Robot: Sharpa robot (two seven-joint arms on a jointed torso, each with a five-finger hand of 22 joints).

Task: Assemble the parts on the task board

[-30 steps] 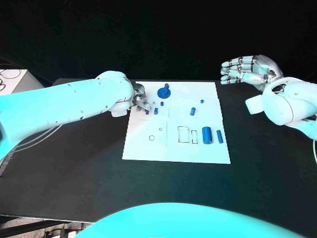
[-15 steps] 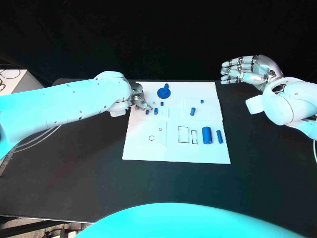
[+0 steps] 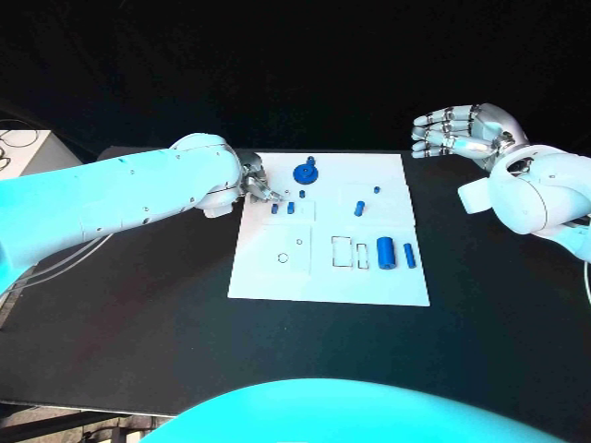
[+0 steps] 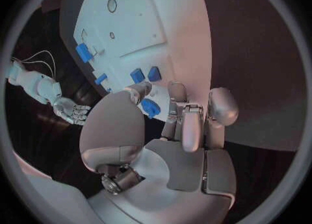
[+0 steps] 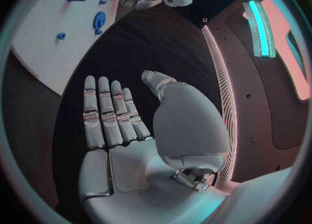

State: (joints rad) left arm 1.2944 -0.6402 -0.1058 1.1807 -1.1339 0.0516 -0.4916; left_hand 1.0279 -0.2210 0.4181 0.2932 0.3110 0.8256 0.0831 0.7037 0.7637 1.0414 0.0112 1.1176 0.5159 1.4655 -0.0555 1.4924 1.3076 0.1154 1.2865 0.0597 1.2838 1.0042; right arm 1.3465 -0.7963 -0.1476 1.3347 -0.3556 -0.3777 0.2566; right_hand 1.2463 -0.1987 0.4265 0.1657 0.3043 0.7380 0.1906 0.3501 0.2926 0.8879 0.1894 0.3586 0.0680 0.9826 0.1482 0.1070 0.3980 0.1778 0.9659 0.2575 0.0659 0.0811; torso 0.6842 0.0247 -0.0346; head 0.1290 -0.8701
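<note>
— Where's the board (image 3: 325, 277)?
— Mid-table (image 3: 136, 323), blue parts (image 3: 386, 251) on it.
— The hands?
— Left hand (image 3: 259, 185) at the board's far left corner, fingers (image 4: 185, 125) curled beside a small blue part (image 4: 151, 107); whether they grip it, I cannot tell. Right hand (image 3: 462, 131) off the board, fingers spread, holding nothing.

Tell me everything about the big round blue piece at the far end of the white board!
The blue gear is a flat, toothed wheel that looks like plastic, with a small knob at its far edge. It lies near the far edge of the task board, toward the left hand. Nothing touches it but the board; the hand is beside it, apart.
</note>
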